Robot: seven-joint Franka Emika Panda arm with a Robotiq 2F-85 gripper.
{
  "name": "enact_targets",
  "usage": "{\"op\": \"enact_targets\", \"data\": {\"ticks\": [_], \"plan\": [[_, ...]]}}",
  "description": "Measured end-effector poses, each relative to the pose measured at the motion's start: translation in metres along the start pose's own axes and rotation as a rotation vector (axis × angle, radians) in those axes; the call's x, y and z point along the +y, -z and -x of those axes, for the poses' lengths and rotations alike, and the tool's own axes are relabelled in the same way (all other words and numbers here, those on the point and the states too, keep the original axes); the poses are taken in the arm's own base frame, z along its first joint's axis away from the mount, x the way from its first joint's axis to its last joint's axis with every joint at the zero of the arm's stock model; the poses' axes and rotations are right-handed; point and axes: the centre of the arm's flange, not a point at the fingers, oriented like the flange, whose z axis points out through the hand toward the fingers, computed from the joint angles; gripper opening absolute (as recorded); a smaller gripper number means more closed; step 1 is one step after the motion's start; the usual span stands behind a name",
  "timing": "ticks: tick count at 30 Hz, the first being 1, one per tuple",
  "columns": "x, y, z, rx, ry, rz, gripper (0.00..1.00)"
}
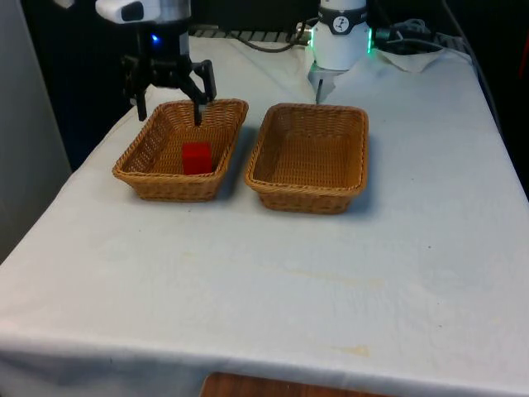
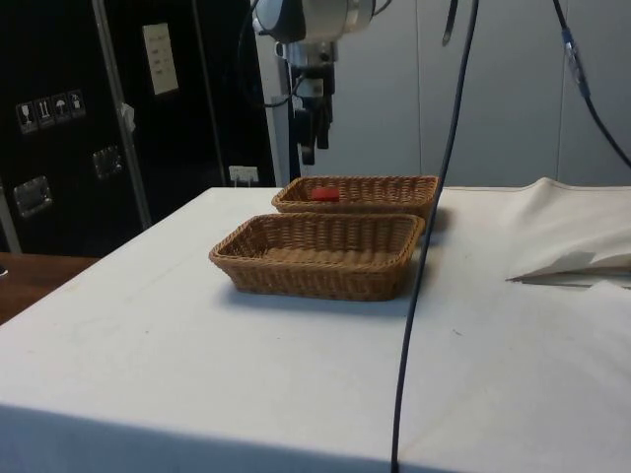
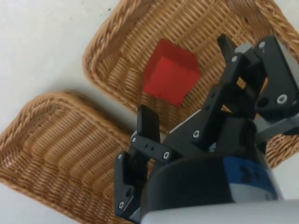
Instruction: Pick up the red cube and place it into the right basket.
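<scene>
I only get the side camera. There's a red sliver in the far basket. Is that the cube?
Observer: Yes. The front view shows the whole cube on the floor of the far basket.
Operator: Is the claw open?
Observer: Yes. The gripper is open, with its fingers spread above that basket.
Operator: Anything in the near basket?
Observer: No, the near basket holds nothing.

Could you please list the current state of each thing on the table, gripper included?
red cube: resting in the basket on the front view's left, not gripped
that basket: holds the cube
other basket: empty
gripper: open, above the cube's basket
</scene>
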Motion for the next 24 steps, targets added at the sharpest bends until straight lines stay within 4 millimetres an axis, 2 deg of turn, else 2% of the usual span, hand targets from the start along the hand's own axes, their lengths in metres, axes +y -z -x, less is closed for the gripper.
{"op": "enact_targets", "data": {"ticks": [19, 24], "plan": [[-0.019, 0.046, -0.017, -0.02, 0.132, -0.003, 1.0], [-0.022, 0.051, -0.019, -0.015, 0.151, -0.006, 1.0]]}}
